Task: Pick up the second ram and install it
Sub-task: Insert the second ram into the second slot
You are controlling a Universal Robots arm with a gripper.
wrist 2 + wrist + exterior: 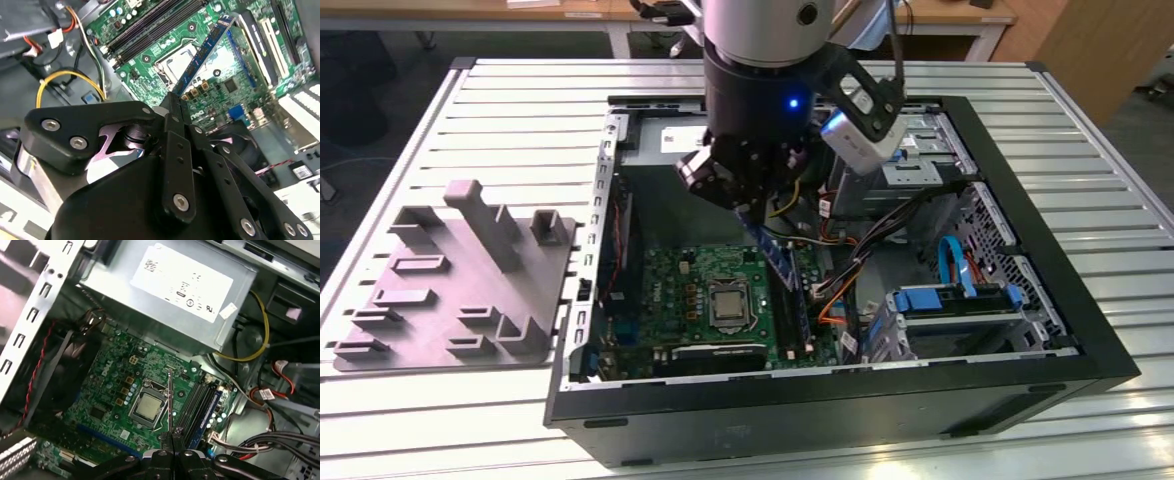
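Observation:
The second ram point(775, 258) is a long dark blue-green strip hanging tilted from my gripper point(750, 210), which is shut on its upper end. It hovers above the green motherboard point(678, 288) inside the open computer case, beside the processor socket point(724, 306). In the second wrist view the ram point(202, 55) sticks out from the black fingers point(172, 117) over the board. In the first wrist view the ram point(170, 400) is seen edge-on in front of my gripper point(172, 436), between the socket point(148, 407) and the black memory slots point(196, 402).
The grey power-supply box point(170, 295) fills the case's far end. Bundled cables point(854, 255) and a blue-railed drive cage point(961, 300) lie at the exterior view's right. A grey moulded fixture point(454, 290) stands on the slatted table point(520, 100) outside the case.

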